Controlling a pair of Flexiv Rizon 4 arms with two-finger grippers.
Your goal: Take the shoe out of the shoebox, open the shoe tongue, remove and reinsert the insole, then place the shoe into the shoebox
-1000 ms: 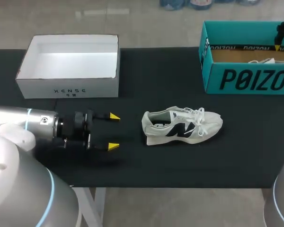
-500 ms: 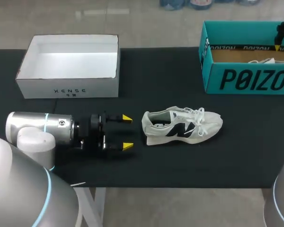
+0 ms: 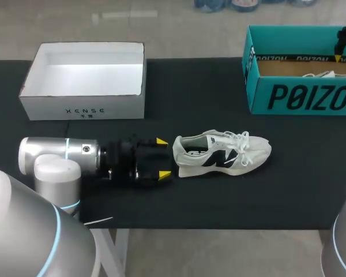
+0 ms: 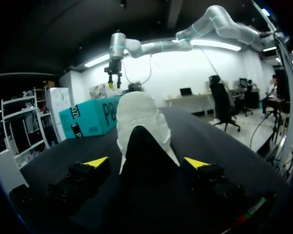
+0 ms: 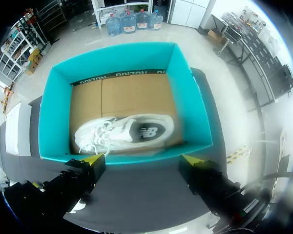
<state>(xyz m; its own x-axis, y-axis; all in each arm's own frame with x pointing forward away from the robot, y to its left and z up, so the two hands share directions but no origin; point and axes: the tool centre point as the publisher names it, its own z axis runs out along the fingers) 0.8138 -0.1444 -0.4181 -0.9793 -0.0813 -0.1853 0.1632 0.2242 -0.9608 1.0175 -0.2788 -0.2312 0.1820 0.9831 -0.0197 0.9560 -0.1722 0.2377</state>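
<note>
A white sneaker with a dark side logo (image 3: 222, 153) stands upright on the black table, heel to the left. My left gripper (image 3: 163, 158) is open right at the heel. In the left wrist view the heel (image 4: 141, 122) stands just ahead of and between the yellow tips of the left gripper (image 4: 145, 162), and I cannot tell whether they touch. A teal shoebox (image 3: 300, 95) sits at the back right with a second white sneaker (image 5: 122, 131) inside. My right gripper (image 5: 142, 158) hangs open above that box (image 5: 56, 112), holding nothing.
An open white box (image 3: 83, 109) stands at the back left, just behind my left arm. In the left wrist view, the teal box (image 4: 90, 119) is far ahead, with my right gripper (image 4: 115, 84) above it.
My left gripper has slid right across the table, from well short of the sneaker to its heel. The sneaker and the right arm have not moved.
</note>
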